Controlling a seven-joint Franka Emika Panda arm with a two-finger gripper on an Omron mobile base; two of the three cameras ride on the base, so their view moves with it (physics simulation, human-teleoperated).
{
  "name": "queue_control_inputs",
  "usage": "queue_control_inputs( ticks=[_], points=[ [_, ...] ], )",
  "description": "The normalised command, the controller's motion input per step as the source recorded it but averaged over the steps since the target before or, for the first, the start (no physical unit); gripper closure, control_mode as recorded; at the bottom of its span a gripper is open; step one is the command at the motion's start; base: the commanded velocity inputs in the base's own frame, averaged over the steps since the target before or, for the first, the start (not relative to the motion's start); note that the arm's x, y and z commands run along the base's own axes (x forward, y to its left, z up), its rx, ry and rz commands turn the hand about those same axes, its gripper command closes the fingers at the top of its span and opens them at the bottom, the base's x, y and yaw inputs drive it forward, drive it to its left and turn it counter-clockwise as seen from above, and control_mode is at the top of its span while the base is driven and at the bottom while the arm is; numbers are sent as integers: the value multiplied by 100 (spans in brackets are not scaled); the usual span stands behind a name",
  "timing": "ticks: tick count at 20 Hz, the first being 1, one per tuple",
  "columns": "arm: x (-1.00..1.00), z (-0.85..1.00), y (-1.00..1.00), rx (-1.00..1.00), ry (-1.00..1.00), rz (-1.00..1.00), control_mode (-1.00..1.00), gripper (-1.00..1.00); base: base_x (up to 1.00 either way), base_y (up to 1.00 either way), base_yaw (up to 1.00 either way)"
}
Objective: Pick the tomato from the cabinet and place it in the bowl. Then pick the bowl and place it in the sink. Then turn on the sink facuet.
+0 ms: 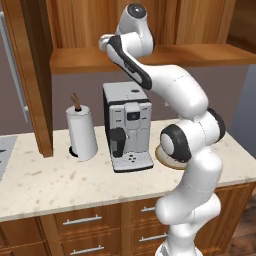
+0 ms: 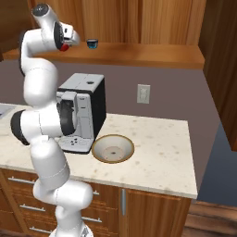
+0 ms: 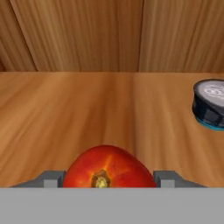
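Observation:
The tomato [image 3: 107,168], a glossy red ball, sits between my gripper's [image 3: 107,180] two finger tips, which touch its left and right sides, so the gripper is shut on it. In the right base view the tomato [image 2: 65,46] shows red under the hand at the left end of the wooden cabinet shelf [image 2: 139,53]. The shelf board [image 3: 109,100] and the back panels fill the space ahead of the hand. The bowl [image 2: 113,149], cream inside with a tan rim, rests empty on the counter beside the coffee machine; the arm hides most of the bowl [image 1: 165,161] in the left base view. Sink and faucet are out of view.
A small dark blue cup [image 3: 210,105] stands on the shelf to the tomato's right [image 2: 92,43]. Below the shelf, a coffee machine [image 1: 127,125] and a paper towel roll [image 1: 82,132] stand on the speckled counter [image 1: 60,180]. Drawers with silver handles [image 1: 82,220] run beneath it.

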Motion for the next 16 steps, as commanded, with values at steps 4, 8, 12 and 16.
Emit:
queue_control_inputs(
  ticks=[4,8,12,16],
  points=[
    [-75,-37,0,0,-4,1,-100,100,0,0,0],
    [-100,-46,0,-1,-17,7,-100,100,0,0,0],
    [-100,-9,-23,0,-13,10,-100,100,0,0,0],
    [-100,-1,-54,1,-1,4,-100,100,0,0,0]
  ],
)
